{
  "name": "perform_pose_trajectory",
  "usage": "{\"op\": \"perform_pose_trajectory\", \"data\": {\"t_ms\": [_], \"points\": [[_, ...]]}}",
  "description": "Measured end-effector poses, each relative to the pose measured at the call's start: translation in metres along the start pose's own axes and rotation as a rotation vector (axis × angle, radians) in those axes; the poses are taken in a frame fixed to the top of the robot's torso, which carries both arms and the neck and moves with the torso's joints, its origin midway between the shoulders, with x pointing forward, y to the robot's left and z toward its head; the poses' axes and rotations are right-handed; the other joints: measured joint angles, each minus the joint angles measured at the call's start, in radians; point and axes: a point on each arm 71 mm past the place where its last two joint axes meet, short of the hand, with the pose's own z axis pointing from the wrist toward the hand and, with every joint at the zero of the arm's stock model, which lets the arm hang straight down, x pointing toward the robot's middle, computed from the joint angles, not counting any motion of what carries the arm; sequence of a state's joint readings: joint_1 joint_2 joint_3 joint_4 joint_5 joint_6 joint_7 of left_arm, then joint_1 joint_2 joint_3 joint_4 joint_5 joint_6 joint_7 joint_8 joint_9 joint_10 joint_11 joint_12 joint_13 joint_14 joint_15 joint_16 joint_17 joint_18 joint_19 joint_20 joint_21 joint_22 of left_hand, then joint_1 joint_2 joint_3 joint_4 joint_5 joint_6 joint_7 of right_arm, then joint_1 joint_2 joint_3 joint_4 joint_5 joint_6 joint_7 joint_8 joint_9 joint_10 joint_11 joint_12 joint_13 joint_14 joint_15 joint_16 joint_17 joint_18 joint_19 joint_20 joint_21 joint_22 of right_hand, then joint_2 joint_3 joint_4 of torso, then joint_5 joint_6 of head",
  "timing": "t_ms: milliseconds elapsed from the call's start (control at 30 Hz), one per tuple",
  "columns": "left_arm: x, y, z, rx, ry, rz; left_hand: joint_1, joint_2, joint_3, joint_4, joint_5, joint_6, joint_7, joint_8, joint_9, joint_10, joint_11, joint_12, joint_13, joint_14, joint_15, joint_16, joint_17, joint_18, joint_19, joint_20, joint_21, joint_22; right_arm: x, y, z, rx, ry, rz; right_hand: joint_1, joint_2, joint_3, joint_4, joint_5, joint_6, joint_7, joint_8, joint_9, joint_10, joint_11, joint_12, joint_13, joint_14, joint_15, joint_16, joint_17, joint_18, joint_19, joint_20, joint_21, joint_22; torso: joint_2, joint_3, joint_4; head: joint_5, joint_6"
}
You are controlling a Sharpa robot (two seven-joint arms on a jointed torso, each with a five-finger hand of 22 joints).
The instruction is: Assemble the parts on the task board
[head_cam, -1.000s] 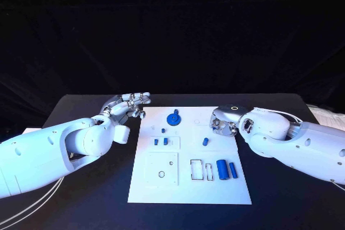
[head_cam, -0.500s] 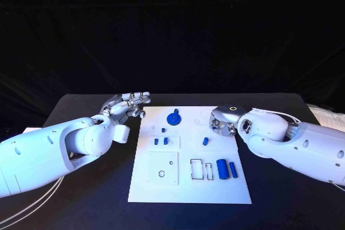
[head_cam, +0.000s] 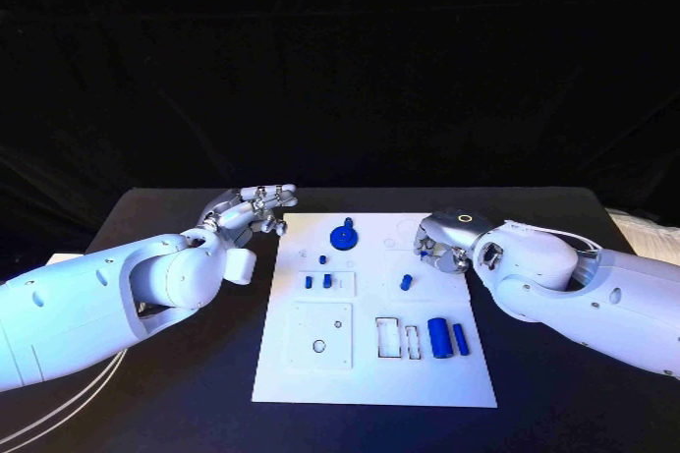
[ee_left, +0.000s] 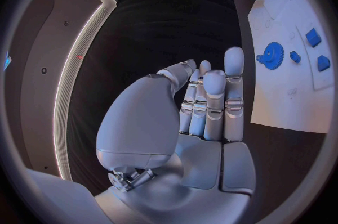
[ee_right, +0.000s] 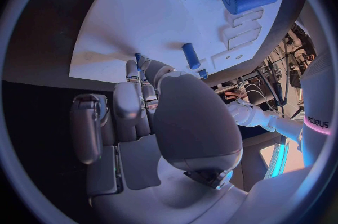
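While the right hand [head_cam: 442, 245] hovers over the task board's [head_cam: 375, 379] far right edge, fingers curled and grasping a small blue peg, the nearest other part is the small blue peg [head_cam: 406, 280] just left of it. Keep hold of the gripped peg and carry it without dragging. The left hand [head_cam: 253, 211] waits released over the counter [head_cam: 170, 205], off the board's far left corner.

Head cam looks down on the whole task board [head_cam: 375, 374]; both wrist cams sit close behind their hands, sharing that board [ee_left: 296, 100] [ee_right: 162, 16].
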State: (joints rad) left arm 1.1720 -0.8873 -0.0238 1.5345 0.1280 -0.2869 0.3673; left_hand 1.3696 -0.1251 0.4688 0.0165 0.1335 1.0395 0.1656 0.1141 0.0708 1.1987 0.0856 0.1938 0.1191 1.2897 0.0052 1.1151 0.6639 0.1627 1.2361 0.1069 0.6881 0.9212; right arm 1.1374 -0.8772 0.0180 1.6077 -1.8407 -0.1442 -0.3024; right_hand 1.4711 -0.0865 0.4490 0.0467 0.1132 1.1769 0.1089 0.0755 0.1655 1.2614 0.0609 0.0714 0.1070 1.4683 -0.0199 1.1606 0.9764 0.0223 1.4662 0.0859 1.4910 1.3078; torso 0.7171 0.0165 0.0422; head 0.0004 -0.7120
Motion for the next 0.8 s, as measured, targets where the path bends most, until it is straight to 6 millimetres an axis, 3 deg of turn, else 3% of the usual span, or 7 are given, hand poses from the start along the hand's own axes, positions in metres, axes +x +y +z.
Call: {"op": "perform_pose_trajectory", "data": {"t_ms": [367,567,800], "points": [[-0.002,0.000,0.001,-0.001,-0.003,0.001,0.000,0.000,-0.003,-0.003,0.000,0.000,0.000,0.000,0.000,-0.004,0.004,0.007,0.001,-0.001,-0.001,0.000,0.000,0.000,0.000,0.000,0.000,-0.001,-0.015,0.011,-0.010,-0.028,-0.050,0.022,0.000,0.000,0.000,0.000,-0.003,0.003,0.003,-0.005,0.001,0.001,0.001,0.000,0.000,0.000,0.000,0.002,0.000,0.000,0.000,0.000,0.000,0.000,0.001,0.0001,-0.0007,0.004,0.000],[-0.002,0.001,0.001,-0.002,-0.003,0.000,0.000,0.000,-0.003,-0.003,0.000,0.000,0.000,0.000,0.000,-0.004,0.004,0.007,0.001,-0.001,-0.001,0.000,-0.001,0.000,0.000,0.000,0.000,-0.001,-0.024,0.041,-0.015,-0.103,-0.085,0.056,0.000,0.000,0.004,-0.004,-0.004,0.003,0.003,-0.005,0.001,0.002,0.001,0.000,0.000,0.000,0.000,0.004,0.000,0.000,0.000,0.000,0.000,0.000,0.001,0.0005,-0.0010,0.016,-0.005],[0.000,0.002,0.001,-0.005,0.003,-0.003,0.000,0.000,-0.006,0.000,0.000,0.000,0.000,0.000,0.000,-0.004,0.004,0.008,0.002,-0.001,-0.001,0.000,-0.001,0.000,0.000,0.000,-0.005,-0.002,-0.026,0.088,-0.015,-0.219,-0.100,0.115,0.000,0.000,0.008,-0.008,-0.005,0.003,0.003,-0.003,0.001,0.004,0.002,0.000,-0.002,0.000,0.000,0.004,-0.001,0.000,0.000,0.000,0.000,0.000,0.001,0.0000,-0.0002,0.044,-0.013]]}}
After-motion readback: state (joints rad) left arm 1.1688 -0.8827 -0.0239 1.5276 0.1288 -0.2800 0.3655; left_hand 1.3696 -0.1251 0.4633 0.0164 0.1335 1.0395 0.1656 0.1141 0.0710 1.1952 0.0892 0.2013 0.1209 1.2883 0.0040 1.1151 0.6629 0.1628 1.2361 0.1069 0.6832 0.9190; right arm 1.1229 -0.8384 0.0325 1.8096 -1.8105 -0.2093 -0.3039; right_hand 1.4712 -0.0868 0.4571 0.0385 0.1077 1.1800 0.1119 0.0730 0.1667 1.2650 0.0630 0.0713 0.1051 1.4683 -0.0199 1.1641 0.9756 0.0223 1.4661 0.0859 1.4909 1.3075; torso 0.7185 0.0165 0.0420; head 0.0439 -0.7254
